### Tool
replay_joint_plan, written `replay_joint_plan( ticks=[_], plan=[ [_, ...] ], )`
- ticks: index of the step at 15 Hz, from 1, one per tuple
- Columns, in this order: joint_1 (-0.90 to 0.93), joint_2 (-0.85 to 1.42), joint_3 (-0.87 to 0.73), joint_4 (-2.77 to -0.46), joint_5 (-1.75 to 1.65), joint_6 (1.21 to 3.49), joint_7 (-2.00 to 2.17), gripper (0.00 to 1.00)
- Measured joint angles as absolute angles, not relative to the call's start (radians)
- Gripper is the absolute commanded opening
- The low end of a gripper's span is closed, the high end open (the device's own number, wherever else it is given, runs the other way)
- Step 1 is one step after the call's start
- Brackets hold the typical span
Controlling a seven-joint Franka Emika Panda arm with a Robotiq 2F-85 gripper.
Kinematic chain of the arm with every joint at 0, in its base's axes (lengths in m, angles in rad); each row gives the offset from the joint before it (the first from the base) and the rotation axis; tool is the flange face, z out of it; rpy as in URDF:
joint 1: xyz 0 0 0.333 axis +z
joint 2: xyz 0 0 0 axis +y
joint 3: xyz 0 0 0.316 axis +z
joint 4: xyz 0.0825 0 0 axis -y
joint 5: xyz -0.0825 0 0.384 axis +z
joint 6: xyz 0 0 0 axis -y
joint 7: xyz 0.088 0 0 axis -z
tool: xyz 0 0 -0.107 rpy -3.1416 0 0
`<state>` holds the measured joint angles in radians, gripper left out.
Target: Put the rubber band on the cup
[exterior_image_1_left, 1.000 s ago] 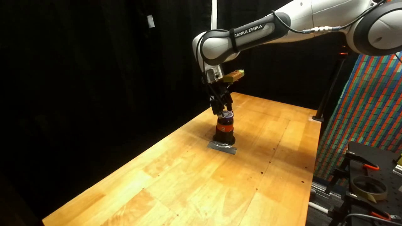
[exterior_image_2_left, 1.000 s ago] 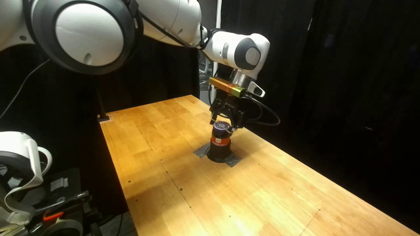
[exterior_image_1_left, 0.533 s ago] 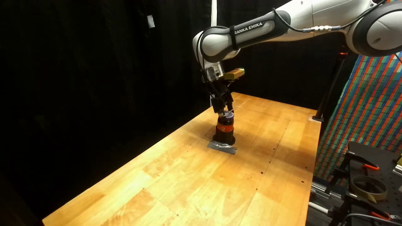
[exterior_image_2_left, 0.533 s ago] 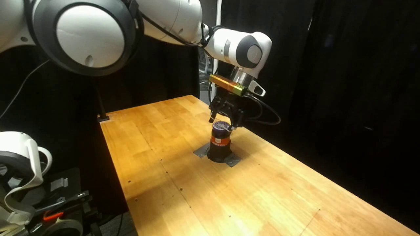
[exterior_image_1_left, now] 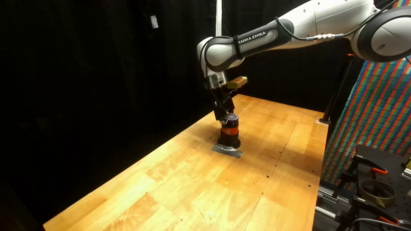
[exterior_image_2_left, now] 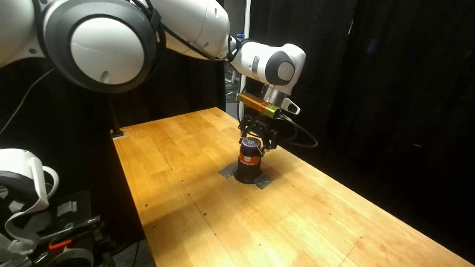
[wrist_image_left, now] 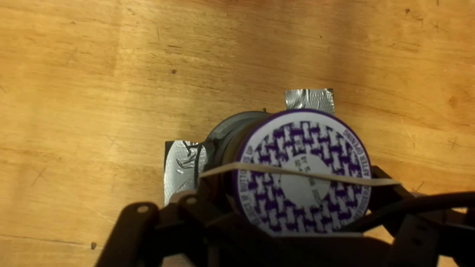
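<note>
The cup, a jar with an orange-red band, stands upright in both exterior views (exterior_image_1_left: 230, 131) (exterior_image_2_left: 249, 160). Its purple and white lid (wrist_image_left: 308, 137) fills the middle of the wrist view. My gripper (exterior_image_2_left: 253, 145) is open, with one finger on each side of the lid. The gripper also shows in the wrist view (wrist_image_left: 300, 181) from below. The pale rubber band (wrist_image_left: 283, 172) is stretched between the two fingers and one strand runs across the lid, bending at the lid's rim. The other strand is hidden behind the gripper body.
Grey tape strips (exterior_image_2_left: 263, 181) (wrist_image_left: 182, 167) hold the cup's base to the wooden table (exterior_image_1_left: 208, 192). A black post (exterior_image_2_left: 115, 129) stands at a table corner. A side cart with a tape roll (exterior_image_1_left: 377, 192) and a white headset (exterior_image_2_left: 22, 185) are off the table.
The gripper rose slightly, then came down, so its fingers are now lower beside the lid with the rubber band. The cup has not moved.
</note>
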<state>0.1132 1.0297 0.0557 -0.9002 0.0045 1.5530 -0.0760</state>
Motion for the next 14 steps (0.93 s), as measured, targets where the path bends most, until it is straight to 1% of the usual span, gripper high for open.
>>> replay_joint_plan(
  ticks=[6, 11, 14],
  plan=[
    [0.112, 0.979, 0.056, -0.946, 0.005, 1.552, -0.091, 1.00],
    [0.107, 0.907, 0.056, -1.083, 0.005, 1.577, -0.102, 1.00],
    [0.104, 0.873, 0.056, -1.177, 0.005, 1.656, -0.104, 1.00]
  ],
)
